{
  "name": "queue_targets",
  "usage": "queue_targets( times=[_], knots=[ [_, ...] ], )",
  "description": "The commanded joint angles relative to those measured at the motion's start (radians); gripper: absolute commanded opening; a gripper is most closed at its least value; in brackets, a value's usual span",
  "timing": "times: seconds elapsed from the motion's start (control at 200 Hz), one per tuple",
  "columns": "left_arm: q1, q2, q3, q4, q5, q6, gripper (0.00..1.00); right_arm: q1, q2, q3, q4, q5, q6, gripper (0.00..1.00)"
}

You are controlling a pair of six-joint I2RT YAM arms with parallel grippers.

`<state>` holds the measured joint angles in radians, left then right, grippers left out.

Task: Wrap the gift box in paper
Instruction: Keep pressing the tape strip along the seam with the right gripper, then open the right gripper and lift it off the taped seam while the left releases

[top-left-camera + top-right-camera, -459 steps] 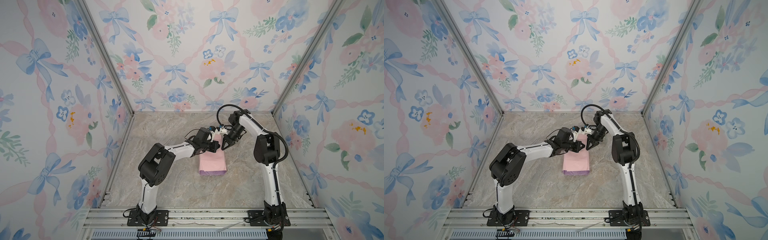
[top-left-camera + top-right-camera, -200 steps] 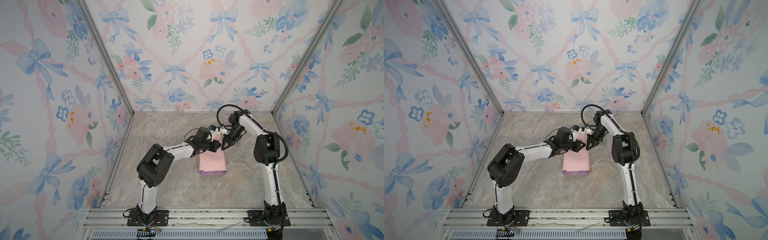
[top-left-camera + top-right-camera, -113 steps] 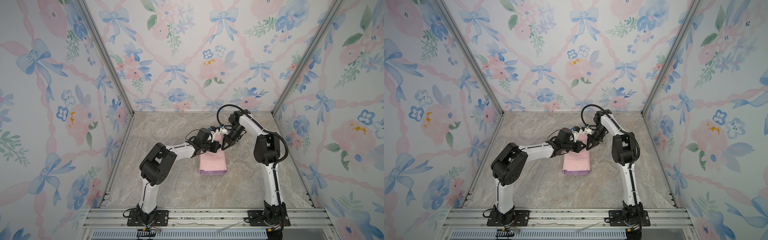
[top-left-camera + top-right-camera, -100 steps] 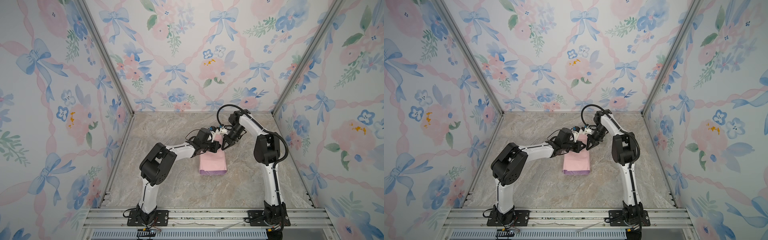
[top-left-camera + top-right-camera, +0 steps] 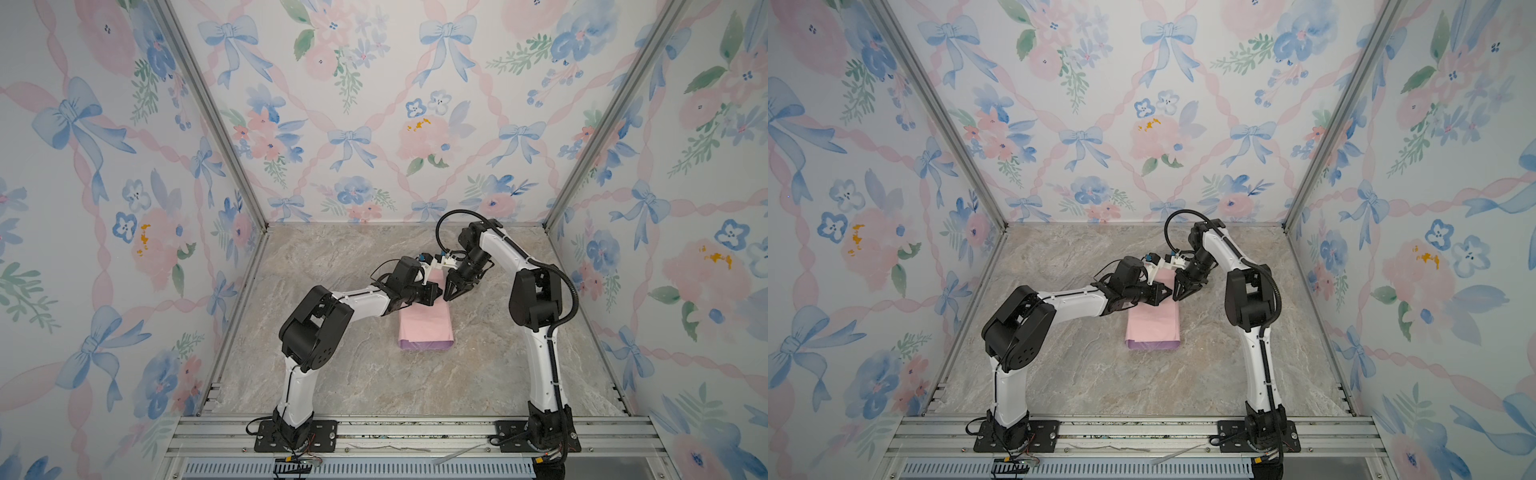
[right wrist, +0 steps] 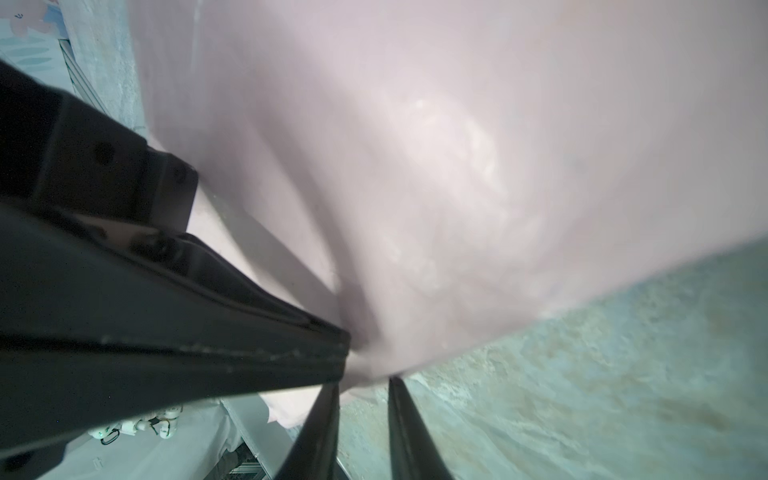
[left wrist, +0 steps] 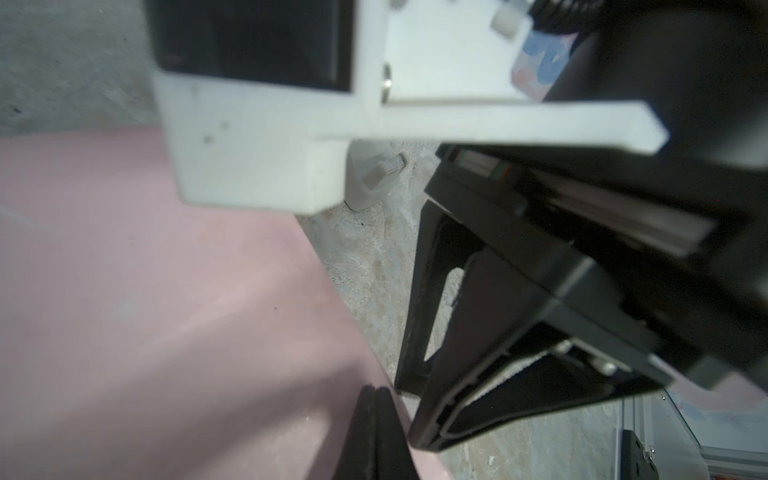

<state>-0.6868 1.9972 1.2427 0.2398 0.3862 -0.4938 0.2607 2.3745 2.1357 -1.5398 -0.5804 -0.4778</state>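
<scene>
The paper (image 5: 424, 326) lies folded into a pink packet on the bench (image 5: 332, 266), the gift box hidden inside, I'd guess. The left end effector (image 5: 1166, 296), clenched, presses its far corner, seemingly to hold the fold, while the right end effector (image 6: 363, 382) hangs beside it, released and empty.

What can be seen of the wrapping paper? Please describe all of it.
The paper is folded into a flat rectangular packet, pale pink on top with a lilac strip along its near edge. It lies on the marbled table, lengthwise away from the robot's bases. Near the far end of its right edge it is dented and creased: the shut left gripper touches it there, and the slightly open right gripper sits at that edge. Nothing inside shows.
</scene>
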Motion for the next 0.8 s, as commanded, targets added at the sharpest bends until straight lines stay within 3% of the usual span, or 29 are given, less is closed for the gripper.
queue_targets(
  times=[0.0, 0.37, 0.795],
  knots=[
    [0.002, 0.012, -0.035, -0.080, -0.046, 0.014, 0.00, -0.012, -0.047, -0.017, 0.009, 0.014, 0.011, 0.25],
    [0.000, 0.007, -0.042, -0.078, -0.046, 0.012, 0.00, -0.024, -0.051, -0.064, 0.037, 0.008, 0.015, 0.15],
    [0.001, 0.002, -0.046, -0.079, -0.050, 0.014, 0.00, -0.037, -0.077, -0.166, 0.162, 0.015, 0.072, 0.16]
  ],
)
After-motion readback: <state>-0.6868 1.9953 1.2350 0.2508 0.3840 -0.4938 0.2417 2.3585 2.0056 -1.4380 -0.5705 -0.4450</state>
